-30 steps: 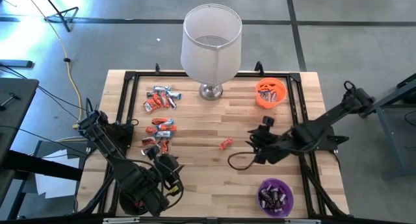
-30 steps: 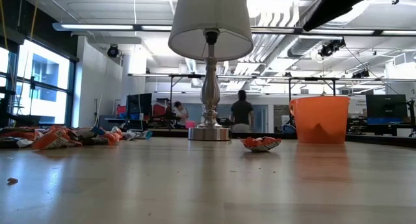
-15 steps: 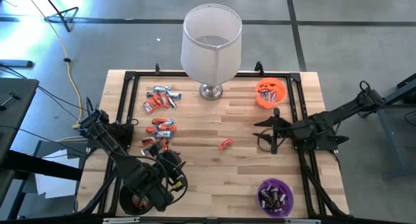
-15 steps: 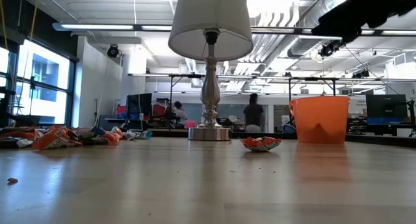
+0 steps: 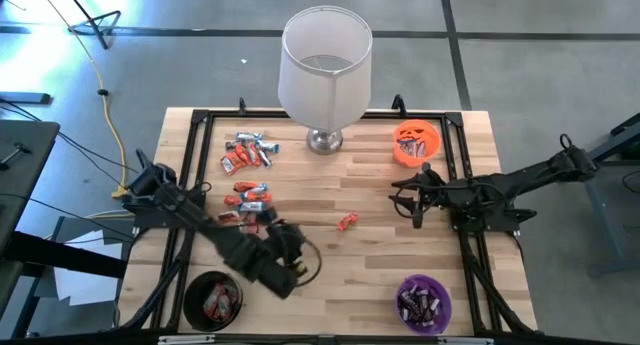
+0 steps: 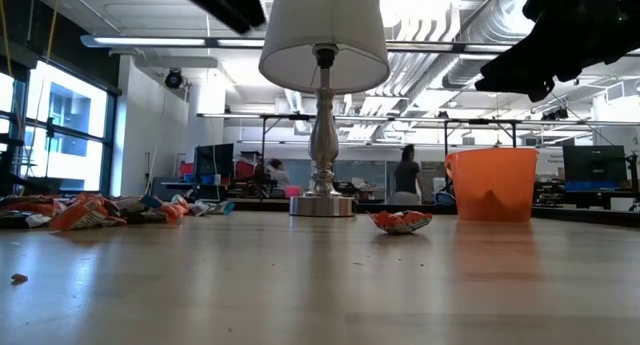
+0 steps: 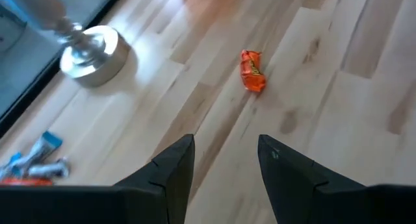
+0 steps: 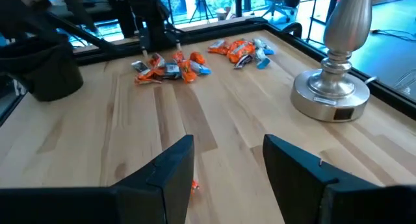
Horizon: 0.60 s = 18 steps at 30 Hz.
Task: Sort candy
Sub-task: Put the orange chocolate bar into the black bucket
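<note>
Near the middle of the wooden table [image 5: 330,275] we see one orange-red candy [image 5: 347,221] lying alone, with the left gripper [image 5: 303,268] just to its near left, fingers apart and holding nothing. The other loose candies sit in two heaps on the left side, one [image 5: 248,152] far, beside the lamp [image 5: 322,65], one [image 5: 247,209] nearer. More candy lies in the black bowl [image 5: 212,301], the purple bowl [image 5: 424,303] and the orange bowl [image 5: 416,142]. The right gripper [image 5: 414,198] hangs just near of the orange bowl, fingers apart, empty.
</note>
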Tool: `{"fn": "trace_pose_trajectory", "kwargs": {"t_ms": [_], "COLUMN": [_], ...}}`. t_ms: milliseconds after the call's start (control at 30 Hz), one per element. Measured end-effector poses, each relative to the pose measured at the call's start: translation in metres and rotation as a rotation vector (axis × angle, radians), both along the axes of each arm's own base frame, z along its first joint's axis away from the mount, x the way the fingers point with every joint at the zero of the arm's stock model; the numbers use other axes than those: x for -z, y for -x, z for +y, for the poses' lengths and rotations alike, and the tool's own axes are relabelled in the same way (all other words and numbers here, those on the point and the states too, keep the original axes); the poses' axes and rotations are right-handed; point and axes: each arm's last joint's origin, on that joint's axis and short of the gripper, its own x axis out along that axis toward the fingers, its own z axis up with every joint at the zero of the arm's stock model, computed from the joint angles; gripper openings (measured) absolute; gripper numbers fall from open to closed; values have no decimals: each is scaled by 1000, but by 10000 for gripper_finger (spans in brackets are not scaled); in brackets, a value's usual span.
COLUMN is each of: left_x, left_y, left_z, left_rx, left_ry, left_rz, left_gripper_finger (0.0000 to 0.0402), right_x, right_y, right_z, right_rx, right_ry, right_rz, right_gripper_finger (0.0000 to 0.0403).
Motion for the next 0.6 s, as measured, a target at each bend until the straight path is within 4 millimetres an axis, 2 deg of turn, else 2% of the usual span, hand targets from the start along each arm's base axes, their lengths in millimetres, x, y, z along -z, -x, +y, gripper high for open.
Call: {"fn": "trace_pose_trajectory", "kwargs": {"t_ms": [167,367,467,600], "left_x": [30,52,60,69], "left_y": [-28,-58,-65,-65], "left_z": [25,60,78,98], "left_rx": [109,272,261,193], "left_ry": [28,98,139,192], "left_rz": [6,-149,-233,-253], "left_gripper_finger": [156,156,156,156], "right_x": [0,0,0,0], "right_y": [0,0,0,0], "right_z": [0,0,0,0], "right_rx": [0,0,0,0], "right_ry": [0,0,0,0], "right_rz": [0,0,0,0], "right_gripper_finger": [180,180,180,180]}}
